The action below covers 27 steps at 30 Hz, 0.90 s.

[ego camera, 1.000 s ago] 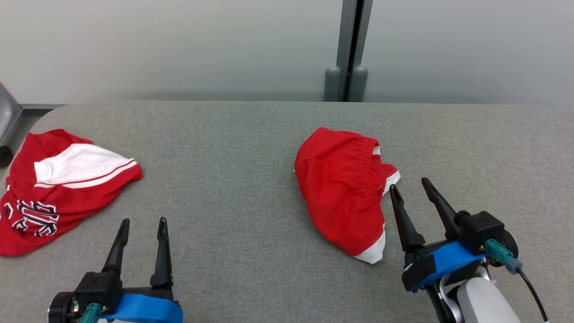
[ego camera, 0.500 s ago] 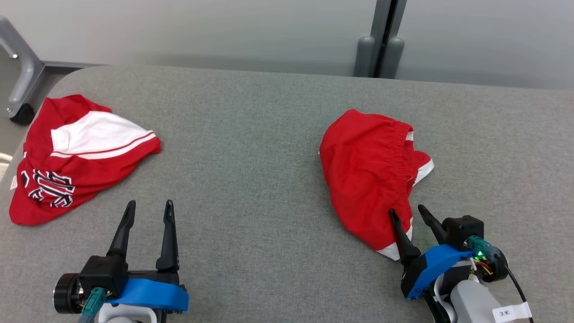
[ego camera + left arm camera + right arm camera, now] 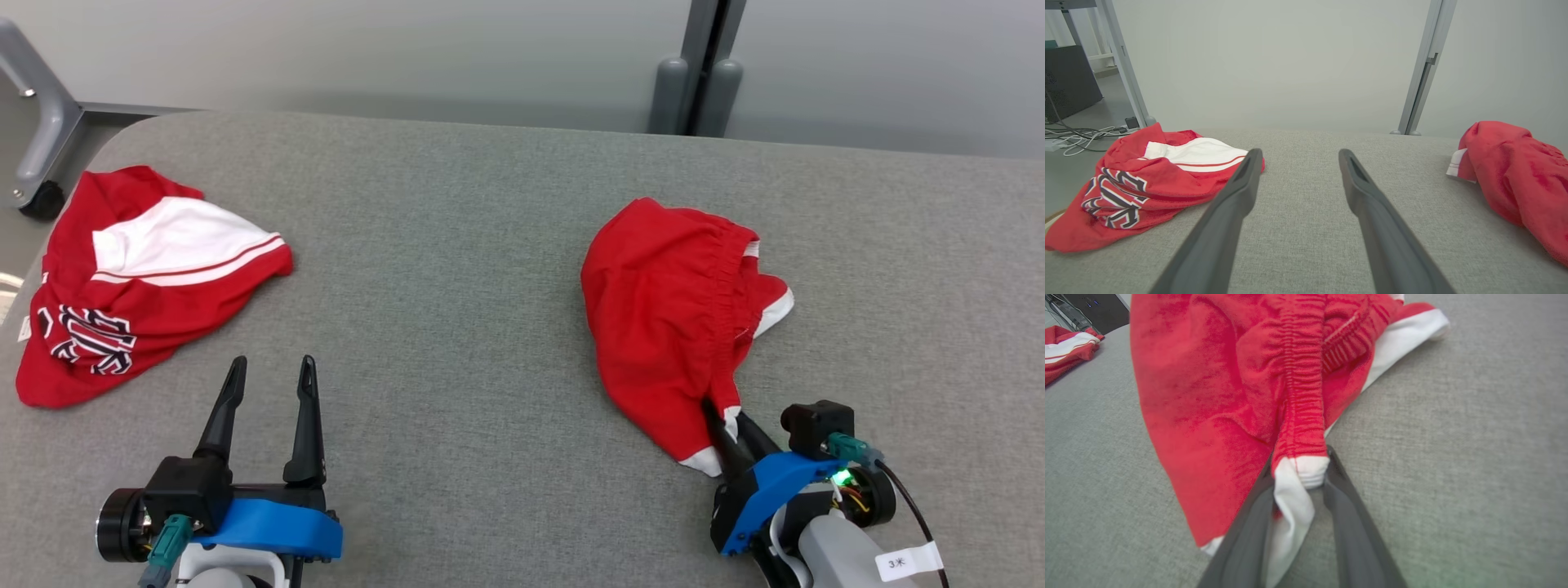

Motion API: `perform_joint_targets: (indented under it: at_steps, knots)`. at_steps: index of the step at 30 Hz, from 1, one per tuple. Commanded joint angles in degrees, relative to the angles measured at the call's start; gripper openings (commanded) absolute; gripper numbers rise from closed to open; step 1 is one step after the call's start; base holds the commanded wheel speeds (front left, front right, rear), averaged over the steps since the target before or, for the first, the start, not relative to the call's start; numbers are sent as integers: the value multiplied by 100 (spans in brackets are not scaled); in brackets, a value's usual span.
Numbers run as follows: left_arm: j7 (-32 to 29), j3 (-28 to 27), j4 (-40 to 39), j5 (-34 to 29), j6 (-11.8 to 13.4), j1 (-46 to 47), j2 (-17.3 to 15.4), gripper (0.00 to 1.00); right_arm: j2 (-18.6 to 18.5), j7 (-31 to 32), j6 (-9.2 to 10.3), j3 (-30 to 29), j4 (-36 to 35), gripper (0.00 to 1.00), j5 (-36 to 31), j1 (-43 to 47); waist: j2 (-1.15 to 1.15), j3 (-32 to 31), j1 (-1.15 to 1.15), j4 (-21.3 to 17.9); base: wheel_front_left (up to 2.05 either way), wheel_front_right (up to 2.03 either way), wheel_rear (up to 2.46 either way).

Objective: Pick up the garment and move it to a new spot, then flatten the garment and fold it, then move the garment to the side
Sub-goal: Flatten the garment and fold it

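Note:
The garment [image 3: 661, 327] is a crumpled pair of red shorts with white trim and a gathered waistband, lying right of the table's middle. My right gripper [image 3: 728, 415] is at its near corner. In the right wrist view the garment [image 3: 1208, 375] has its white-edged waistband end pinched between the two dark fingers of the right gripper [image 3: 1300, 465]. My left gripper [image 3: 273, 361] hovers open over bare table at the lower left, holding nothing. The left wrist view has the left gripper [image 3: 1300, 153] with its fingers wide apart, and the garment [image 3: 1511, 171] off to the right.
A second red and white jersey [image 3: 139, 286] with dark lettering lies crumpled at the table's left edge. The table [image 3: 457, 245] has a grey fabric top. A grey post [image 3: 694, 73] stands behind it, and a metal frame leg [image 3: 33, 139] with a caster stands at the far left.
The head camera tilted, shifting the whole picture. My right gripper went down to the garment's near corner and its fingers closed onto the cloth. The left gripper stayed open.

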<state>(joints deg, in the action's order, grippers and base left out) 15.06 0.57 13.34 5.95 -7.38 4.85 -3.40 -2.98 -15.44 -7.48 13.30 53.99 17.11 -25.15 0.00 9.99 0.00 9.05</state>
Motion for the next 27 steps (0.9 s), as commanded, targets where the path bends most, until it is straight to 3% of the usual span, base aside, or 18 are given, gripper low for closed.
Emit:
perform_joint_targets:
  at_steps: [1, 8, 19, 27]
  knots:
    - [17, -35, 9, -9, -8, 16, -19, 100, 9, 54, -2, 68, 2, 0, 98, 18, 0, -53, 0, -87, 0, 0, 0]
    - [17, -86, -39, 18, -10, -87, -6, 100, -127, 30, -2, -933, -598, 0, -358, 136, 0, -213, 0, -395, 0, 0, 0]
    - [17, 2, -21, 94, -11, -92, 33, 100, -884, 28, -2, -2420, -1365, 0, -739, 291, 0, -303, 0, -666, 0, 0, 0]
    - [17, 19, 15, 138, -12, -89, 43, 100, -959, 28, -3, -2462, -1732, 0, -869, 152, 0, -374, 0, -624, 0, 0, 0]
